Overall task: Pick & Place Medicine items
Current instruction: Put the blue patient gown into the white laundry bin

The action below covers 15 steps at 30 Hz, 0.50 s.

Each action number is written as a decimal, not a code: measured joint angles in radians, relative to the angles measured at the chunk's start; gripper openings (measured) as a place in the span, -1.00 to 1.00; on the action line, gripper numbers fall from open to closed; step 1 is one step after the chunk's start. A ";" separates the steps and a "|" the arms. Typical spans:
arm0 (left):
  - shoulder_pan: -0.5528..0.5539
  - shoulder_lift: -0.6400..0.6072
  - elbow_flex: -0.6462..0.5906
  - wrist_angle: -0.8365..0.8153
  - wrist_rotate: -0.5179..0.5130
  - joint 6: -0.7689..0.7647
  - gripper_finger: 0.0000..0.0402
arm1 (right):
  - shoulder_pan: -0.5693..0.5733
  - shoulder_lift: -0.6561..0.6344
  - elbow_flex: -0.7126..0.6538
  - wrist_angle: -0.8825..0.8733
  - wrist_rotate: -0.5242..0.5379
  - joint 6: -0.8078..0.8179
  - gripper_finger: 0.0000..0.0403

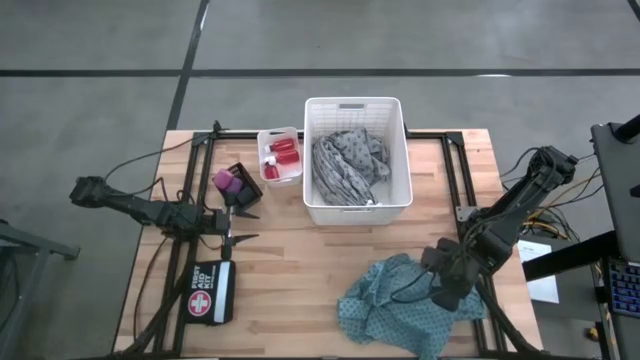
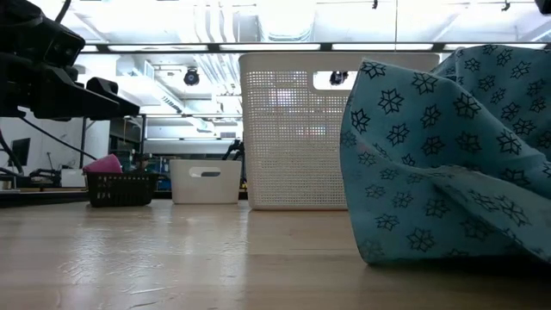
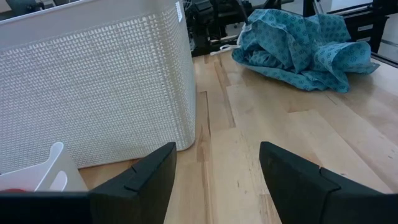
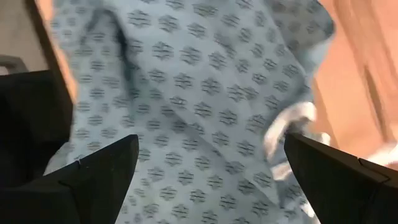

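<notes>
High view: our right gripper sits spread wide over the teal cloth at the tabletop's front-right, nothing pinched. Left gripper waits half-open, empty, nr the purple pieces. Next, we'd judge: drop & close on a fold.

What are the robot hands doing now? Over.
Left gripper open, empty, beside black basket. Right gripper open over teal cloth. Nothing blocking.
</notes>
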 joint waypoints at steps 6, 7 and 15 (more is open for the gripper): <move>0.000 0.000 0.000 0.000 0.000 0.000 0.18 | 0.005 0.000 0.027 0.113 -0.003 -0.231 0.99; 0.000 0.000 0.000 0.000 0.000 0.000 0.18 | 0.005 0.000 0.034 0.129 -0.003 -0.278 0.99; 0.000 0.000 0.000 0.000 0.000 0.000 0.18 | 0.015 0.000 0.052 0.140 0.131 -0.406 0.99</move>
